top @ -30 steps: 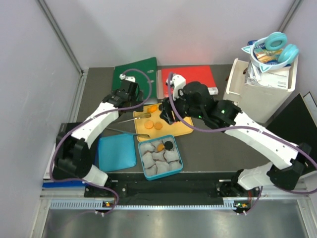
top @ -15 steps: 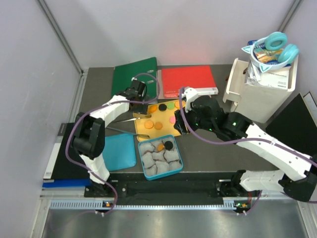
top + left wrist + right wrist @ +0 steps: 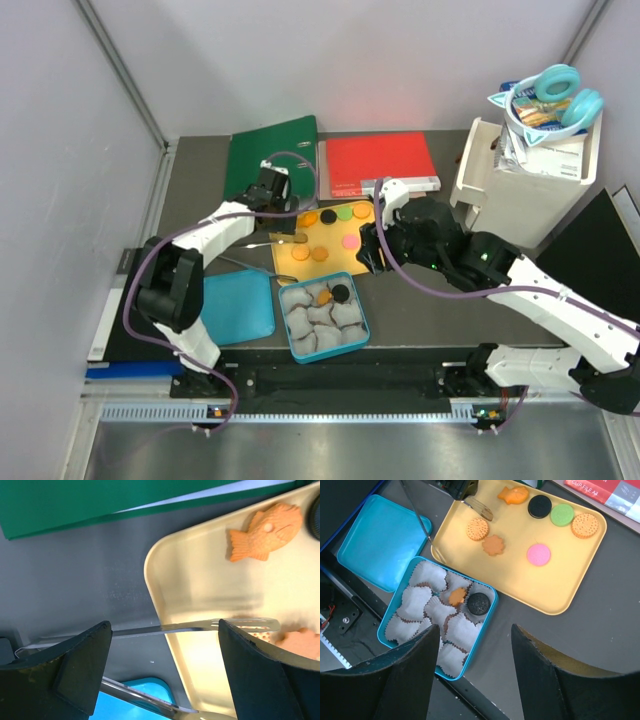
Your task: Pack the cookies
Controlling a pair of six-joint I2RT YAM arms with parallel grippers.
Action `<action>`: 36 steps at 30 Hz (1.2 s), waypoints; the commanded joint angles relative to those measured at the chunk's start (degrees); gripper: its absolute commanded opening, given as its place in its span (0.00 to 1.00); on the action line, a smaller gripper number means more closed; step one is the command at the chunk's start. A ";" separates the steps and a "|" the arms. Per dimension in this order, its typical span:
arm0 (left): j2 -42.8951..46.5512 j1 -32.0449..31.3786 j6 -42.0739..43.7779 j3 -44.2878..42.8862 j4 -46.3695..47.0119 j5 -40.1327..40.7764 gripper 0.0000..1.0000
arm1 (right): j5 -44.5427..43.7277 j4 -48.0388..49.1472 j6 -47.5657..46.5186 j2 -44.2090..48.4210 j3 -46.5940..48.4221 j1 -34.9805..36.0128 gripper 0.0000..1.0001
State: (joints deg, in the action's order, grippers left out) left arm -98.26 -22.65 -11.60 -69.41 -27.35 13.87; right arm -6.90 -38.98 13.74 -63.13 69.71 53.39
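Observation:
Several cookies lie on the yellow tray (image 3: 372, 262): a fish-shaped orange one (image 3: 514, 494), a black one (image 3: 539, 506), a green one (image 3: 562, 515), a pink one (image 3: 538, 554) and round orange ones (image 3: 477, 529). A black cookie (image 3: 478, 603) and an orange cookie (image 3: 456, 596) sit in paper cups inside the blue tin (image 3: 364, 318). My left gripper (image 3: 275, 208) is open at the tray's far left corner. In the left wrist view (image 3: 162, 670) one arm of the metal tongs (image 3: 200, 626) runs between its jaws, untouched. My right gripper (image 3: 372, 255) is open and empty, high over the tray's right edge.
The tin's blue lid (image 3: 235, 308) lies left of the tin. A green binder (image 3: 270, 150) and a red book (image 3: 380, 165) lie behind the tray. A white bin (image 3: 525, 180) with headphones on it stands at the far right.
My right arm has pulled back from over the tray toward the right, uncovering the far row of cookies. My left gripper has shifted slightly along the tray's left edge.

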 commanded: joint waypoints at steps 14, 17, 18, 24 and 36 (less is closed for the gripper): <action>6.58 0.42 -1.06 5.50 4.06 -10.09 0.85 | -0.49 2.07 1.12 -0.41 -1.24 -0.56 0.59; 7.73 0.42 -1.15 8.67 4.85 -9.74 0.85 | -0.49 2.33 1.12 -0.67 -1.33 -0.56 0.59; 7.90 0.42 -0.98 9.81 5.03 -9.39 0.85 | -0.49 2.51 1.12 -0.94 -1.33 -0.56 0.59; 6.51 0.42 -1.15 9.56 6.44 -6.84 0.85 | -0.14 2.86 1.03 -1.73 -1.07 -0.65 0.59; -4.13 0.68 -2.03 -0.99 6.70 -1.74 0.87 | -0.84 1.19 0.24 -1.82 -0.89 -0.74 0.59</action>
State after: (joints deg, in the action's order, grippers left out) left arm -99.72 -22.37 -13.43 -66.74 -22.79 10.44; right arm -6.81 -38.65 14.55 -65.32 68.25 53.12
